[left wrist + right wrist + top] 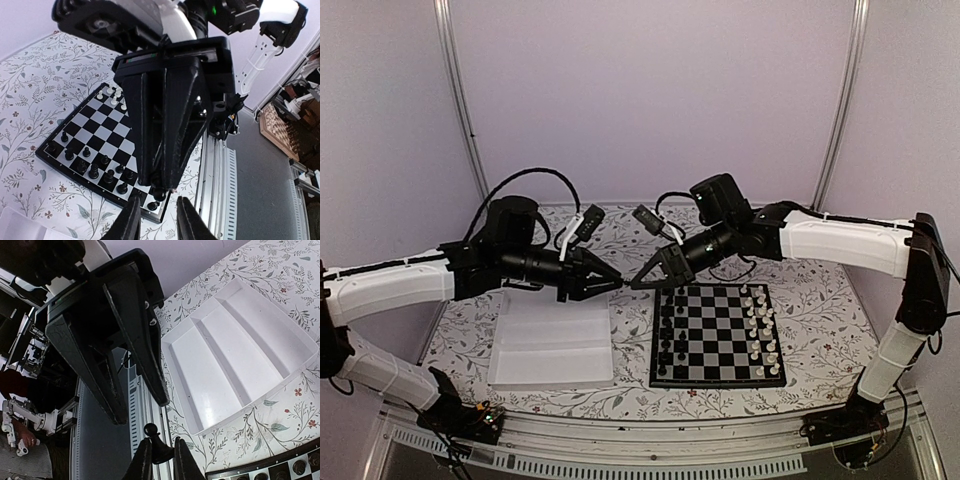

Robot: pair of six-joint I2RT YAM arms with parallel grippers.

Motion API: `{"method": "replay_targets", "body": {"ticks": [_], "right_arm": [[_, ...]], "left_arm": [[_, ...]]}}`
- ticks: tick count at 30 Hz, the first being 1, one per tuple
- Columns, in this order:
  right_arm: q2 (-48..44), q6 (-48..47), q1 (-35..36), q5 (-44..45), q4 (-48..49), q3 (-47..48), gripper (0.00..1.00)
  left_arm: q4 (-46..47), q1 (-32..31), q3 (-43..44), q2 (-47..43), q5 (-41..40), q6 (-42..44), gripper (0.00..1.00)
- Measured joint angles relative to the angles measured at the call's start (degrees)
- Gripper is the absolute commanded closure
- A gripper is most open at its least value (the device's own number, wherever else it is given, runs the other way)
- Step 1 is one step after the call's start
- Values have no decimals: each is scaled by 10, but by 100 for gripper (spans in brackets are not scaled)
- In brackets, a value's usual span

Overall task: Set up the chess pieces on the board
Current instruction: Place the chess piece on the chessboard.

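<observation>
Your right pincer [640,281] is clamped on a black piece [156,446], held in the air between the tray [552,350] and the board [715,345]. Look at the right wrist view: the piece sits between the fingertips, with its round head poking out at a tilt, not upright. My guess is that's the reason for this meeting in mid-air. A leaning piece won't stand on a square, so you're offering it across for a cleaner grip.

Your left pincer [157,205] faces it nose to nose, jaws parted with nothing between them. The two tips sit either side of the piece without touching it, so it's lined up as the receiver.

The board lies flat on the worktop [640,240], just right of the tray. Black men [667,325] are ranked along the side nearest the tray and white men [760,320] along the far side. That explains the hand-off spot: it's close to black's side. Which black square is open, I can't tell. The tray looks emptied, so this may be among the last.
</observation>
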Motion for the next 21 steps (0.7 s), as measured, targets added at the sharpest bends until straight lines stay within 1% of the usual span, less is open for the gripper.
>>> {"method": "replay_targets", "body": {"ticks": [5,11,21], "right_arm": [[0,3,0,-1,4,-2,95],[-1,7,0,-1,11,-8,95],[-3,14,0,-7,20,-19,94]], "left_arm": [[-9,-1,7,17,15,7,77],[-13,-1,10,28,27,10,85],[-13,-2,25,43,37,13,89]]}}
